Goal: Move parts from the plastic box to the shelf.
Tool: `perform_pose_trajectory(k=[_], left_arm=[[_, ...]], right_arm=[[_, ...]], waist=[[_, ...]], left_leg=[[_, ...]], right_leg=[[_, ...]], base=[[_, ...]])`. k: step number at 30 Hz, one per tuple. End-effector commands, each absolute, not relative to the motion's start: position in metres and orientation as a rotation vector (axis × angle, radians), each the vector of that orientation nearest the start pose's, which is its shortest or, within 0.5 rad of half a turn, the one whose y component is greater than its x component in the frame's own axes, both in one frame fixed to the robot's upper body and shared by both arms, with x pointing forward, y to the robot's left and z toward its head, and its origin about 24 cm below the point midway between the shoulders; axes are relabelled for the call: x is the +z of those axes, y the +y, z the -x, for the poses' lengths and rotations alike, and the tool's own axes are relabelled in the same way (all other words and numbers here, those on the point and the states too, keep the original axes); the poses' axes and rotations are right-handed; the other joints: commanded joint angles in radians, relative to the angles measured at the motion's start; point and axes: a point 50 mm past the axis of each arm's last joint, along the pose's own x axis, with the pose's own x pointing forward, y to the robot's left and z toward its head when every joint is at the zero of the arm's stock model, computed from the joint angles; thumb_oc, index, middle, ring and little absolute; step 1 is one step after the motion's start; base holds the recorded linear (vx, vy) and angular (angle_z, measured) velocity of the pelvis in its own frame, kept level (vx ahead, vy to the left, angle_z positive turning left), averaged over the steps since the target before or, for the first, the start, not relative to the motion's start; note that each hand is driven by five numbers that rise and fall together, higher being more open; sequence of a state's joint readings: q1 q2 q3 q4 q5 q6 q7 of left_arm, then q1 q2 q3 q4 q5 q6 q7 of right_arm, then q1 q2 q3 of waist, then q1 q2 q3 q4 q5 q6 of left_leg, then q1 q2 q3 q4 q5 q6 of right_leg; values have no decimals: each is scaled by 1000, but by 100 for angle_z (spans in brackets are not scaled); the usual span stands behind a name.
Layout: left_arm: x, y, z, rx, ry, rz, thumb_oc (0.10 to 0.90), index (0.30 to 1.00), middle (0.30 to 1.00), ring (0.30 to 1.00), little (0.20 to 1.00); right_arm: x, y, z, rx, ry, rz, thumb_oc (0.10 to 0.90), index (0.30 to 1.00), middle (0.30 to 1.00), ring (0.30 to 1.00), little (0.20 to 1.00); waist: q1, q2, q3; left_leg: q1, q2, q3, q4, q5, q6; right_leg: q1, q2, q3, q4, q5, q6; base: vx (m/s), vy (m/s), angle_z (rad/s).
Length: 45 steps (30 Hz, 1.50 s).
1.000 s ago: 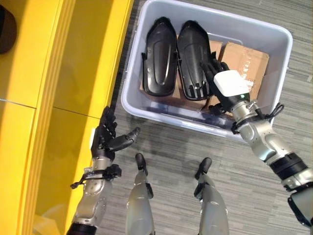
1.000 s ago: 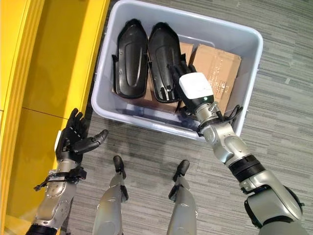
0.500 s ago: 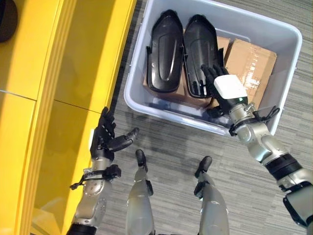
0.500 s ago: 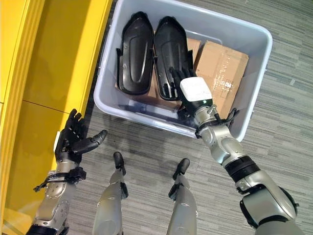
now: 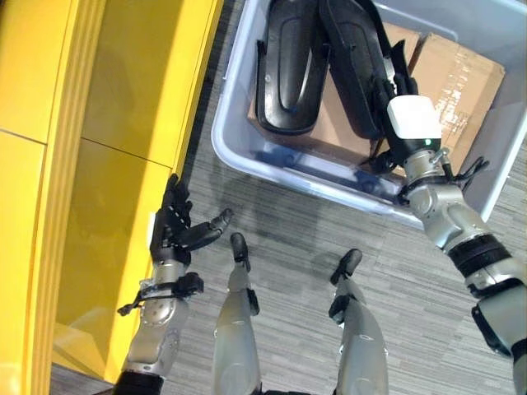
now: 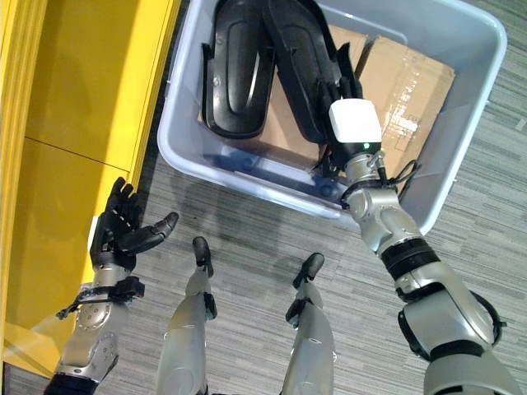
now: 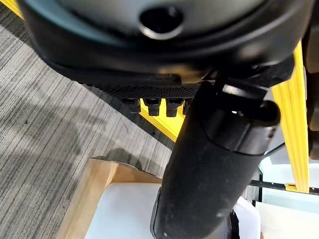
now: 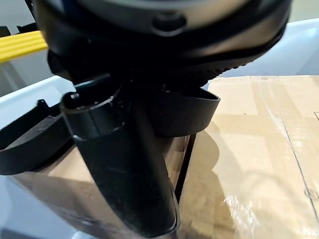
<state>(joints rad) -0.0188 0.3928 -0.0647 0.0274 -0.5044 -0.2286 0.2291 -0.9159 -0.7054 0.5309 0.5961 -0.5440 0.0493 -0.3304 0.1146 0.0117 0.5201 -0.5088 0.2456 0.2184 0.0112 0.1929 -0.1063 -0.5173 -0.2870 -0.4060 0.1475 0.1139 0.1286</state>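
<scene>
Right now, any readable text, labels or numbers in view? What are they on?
None readable.
Cardboard boxes in the plastic box: tape and faint marks, too blurred to read.
Black parts, yellow shelf, right hand: no print visible.

The right arm reaches forward and to the far right, its forearm stretched out and angled up from the elbow at the near right. The right hand [image 6: 346, 90], with a white cover on its back, has its dark fingers [image 5: 387, 70] open at the edge of a black part [image 6: 298, 66]. The left arm is bent at the near left, forearm upright. The left hand [image 5: 171, 230] hangs free, fingers straight and spread, thumb standing out to the right, holding nothing
</scene>
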Motion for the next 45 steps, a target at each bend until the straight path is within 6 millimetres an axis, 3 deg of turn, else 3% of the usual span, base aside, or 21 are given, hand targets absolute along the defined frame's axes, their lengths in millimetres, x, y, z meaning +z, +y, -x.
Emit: perform_pose_trajectory(k=[1,7,12,13,14,15,16,30,33,45], left_arm=[[115,227,-248,164,-408,118,900,1000,1000,1000,1000],[115,228,-249,173,-413,124,900,1000,1000,1000,1000],[116,227,-249,180,-420,134,900,1000,1000,1000,1000],[116,227,-249,181,-420,134,900,1000,1000,1000,1000],[116,227,-249,181,-420,134,900,1000,1000,1000,1000],[116,228,-250,184,-418,133,900,1000,1000,1000,1000],[116,227,-250,183,-419,133,900,1000,1000,1000,1000],[115,225,-251,189,-416,142,900,1000,1000,1000,1000],[115,222,-253,186,-415,144,900,1000,1000,1000,1000],[111,221,-252,166,-392,129,900,1000,1000,1000,1000]], right_arm=[[251,-209,-392,-288,-493,1483,900,1000,1000,1000,1000],[249,-202,-395,-265,-493,1510,900,1000,1000,1000,1000],[234,-196,-397,-217,-462,1552,900,1000,1000,1000,1000],[234,-196,-397,-217,-462,1552,824,893,893,893,893],[234,-196,-397,-217,-463,1552,824,893,893,893,893],[231,-194,-398,-201,-459,1573,400,300,300,300,300],[225,-191,-398,-179,-452,1589,400,300,300,300,300],[191,-187,-391,-128,-414,1507,400,300,300,300,300],[167,-184,-383,-115,-386,1413,400,300,300,300,300],[148,-190,-374,-138,-353,1308,400,300,300,300,300]], waist=[[21,2,0],[28,7,0],[26,6,0],[26,6,0],[25,5,0],[26,7,0],[26,4,0],[13,-7,0],[1,-14,0],[6,-16,-22]], left_leg=[[45,77,-3,14,-26,-104],[31,72,-20,13,-48,-108],[10,64,-16,17,-40,-95],[10,64,-17,17,-40,-95],[8,63,-17,16,-39,-95],[22,64,-27,14,-57,-102],[11,61,-18,17,-42,-94],[46,53,-15,11,-47,-90],[81,49,-10,6,-51,-89],[166,44,-3,-17,-52,-90]], right_leg=[[-36,-16,19,-46,65,59],[-41,-16,21,-43,49,72],[-55,-23,8,-46,65,62],[-55,-24,7,-46,65,62],[-56,-24,7,-47,67,62],[-43,-21,18,-44,50,75],[-52,-25,6,-46,65,63],[-15,-28,6,-59,70,64],[19,-27,8,-66,71,66],[108,-32,-1,-92,84,73]], base=[[16,-1,4],[21,-4,2],[11,9,-1],[-61,2,3],[65,6,4],[7,16,3],[0,0,0],[-4,2,0],[-9,22,4],[-2,4,1]])
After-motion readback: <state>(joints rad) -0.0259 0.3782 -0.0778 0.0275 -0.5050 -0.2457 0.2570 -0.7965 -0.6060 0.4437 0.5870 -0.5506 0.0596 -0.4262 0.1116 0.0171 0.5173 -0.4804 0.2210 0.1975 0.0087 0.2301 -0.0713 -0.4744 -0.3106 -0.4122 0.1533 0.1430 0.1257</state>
